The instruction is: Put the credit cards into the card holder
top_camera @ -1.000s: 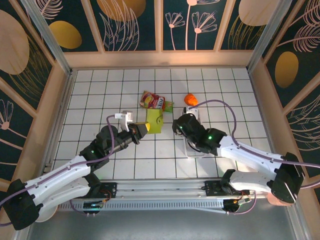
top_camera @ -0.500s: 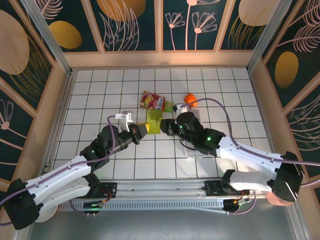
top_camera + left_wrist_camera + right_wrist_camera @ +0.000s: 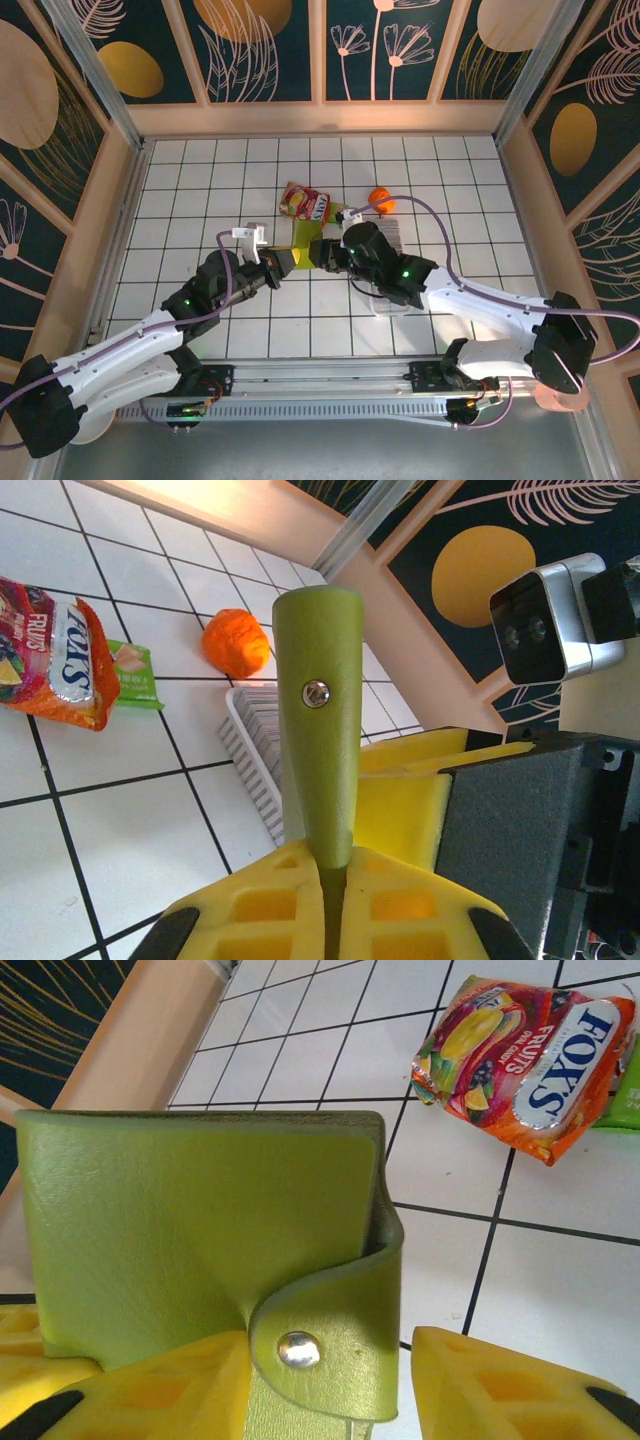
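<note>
The olive-green card holder is held upright above the tiles, folded shut, its snap tab wrapped round one edge. My left gripper is shut on its lower edge; in the left wrist view the card holder stands edge-on out of the left gripper. My right gripper is open, its jaws either side of the tab: the left finger touches the holder, the right one stands apart. The credit cards are packed on edge in a white tray.
A Fox's candy bag lies behind the holder, and an orange lump to its right by the tray's far end. The right arm reaches over the tray. Wooden walls ring the white tiled floor.
The right gripper has swung left from over the tray to the card holder, and its jaws now stand round the snap tab. The left arm and the holder stayed put.
</note>
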Robot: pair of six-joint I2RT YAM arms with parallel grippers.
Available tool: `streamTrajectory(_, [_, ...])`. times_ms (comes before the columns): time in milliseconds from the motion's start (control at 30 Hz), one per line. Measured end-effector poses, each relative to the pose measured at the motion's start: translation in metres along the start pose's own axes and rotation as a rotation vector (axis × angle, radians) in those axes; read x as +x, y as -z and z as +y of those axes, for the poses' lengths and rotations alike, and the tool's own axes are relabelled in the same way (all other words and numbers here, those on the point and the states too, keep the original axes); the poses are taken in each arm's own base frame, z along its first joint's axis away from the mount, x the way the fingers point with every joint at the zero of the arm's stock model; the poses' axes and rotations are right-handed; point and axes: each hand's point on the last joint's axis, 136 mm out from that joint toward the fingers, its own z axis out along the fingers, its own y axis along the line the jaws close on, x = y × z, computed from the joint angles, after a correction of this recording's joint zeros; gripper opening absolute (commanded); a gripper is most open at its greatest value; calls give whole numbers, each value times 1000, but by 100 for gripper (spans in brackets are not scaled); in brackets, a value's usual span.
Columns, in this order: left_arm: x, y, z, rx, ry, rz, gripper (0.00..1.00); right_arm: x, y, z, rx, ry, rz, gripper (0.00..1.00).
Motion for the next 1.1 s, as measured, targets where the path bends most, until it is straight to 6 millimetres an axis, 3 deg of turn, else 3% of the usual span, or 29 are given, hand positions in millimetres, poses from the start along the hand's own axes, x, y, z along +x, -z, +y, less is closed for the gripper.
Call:
streamTrajectory(233, [3, 0, 4, -15, 1, 12, 0, 6, -10, -2, 6, 1, 20, 54])
streamTrajectory(400, [6, 2, 9, -33, 2, 15, 0, 9, -13, -3, 9, -3, 26, 37])
streamTrajectory(633, [7, 3, 12, -51, 2, 15, 0, 10, -19, 0, 16, -6, 31, 27])
streamTrajectory(733, [9, 3, 14, -57, 2, 20, 0, 11, -20, 0, 18, -10, 36, 18])
streamTrajectory(1000, [9, 3, 16, -69, 2, 18, 0, 11, -23, -2, 33, -19, 35, 9])
streamTrajectory(1100, [9, 3, 17, -72, 2, 22, 0, 12, -23, -2, 34, -21, 36, 12])
